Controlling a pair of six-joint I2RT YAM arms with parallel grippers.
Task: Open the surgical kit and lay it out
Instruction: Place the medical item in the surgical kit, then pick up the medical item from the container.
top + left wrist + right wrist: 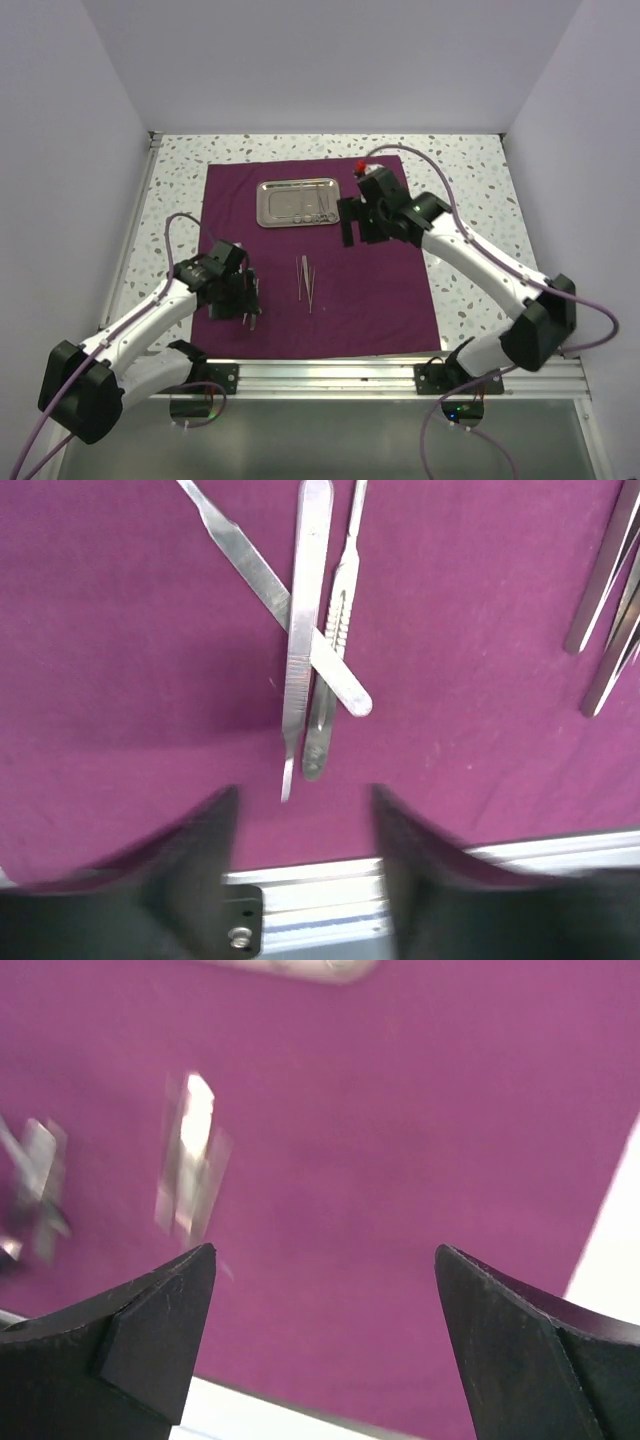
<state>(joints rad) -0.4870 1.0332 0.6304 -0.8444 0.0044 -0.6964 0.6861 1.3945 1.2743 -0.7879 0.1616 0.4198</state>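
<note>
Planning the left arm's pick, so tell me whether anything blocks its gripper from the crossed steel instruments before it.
Nothing visible does. The left gripper is open, with only bare purple cloth between it and the three crossed instruments. They overlap, so lifting one may shift the others.

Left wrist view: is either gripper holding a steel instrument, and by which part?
Nothing is held. The left gripper is open near the crossed thin silver instruments lying on the dark purple cloth; the right gripper is open, empty.

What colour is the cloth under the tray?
Plain dark purple cloth, best seen in the top external view.
</note>
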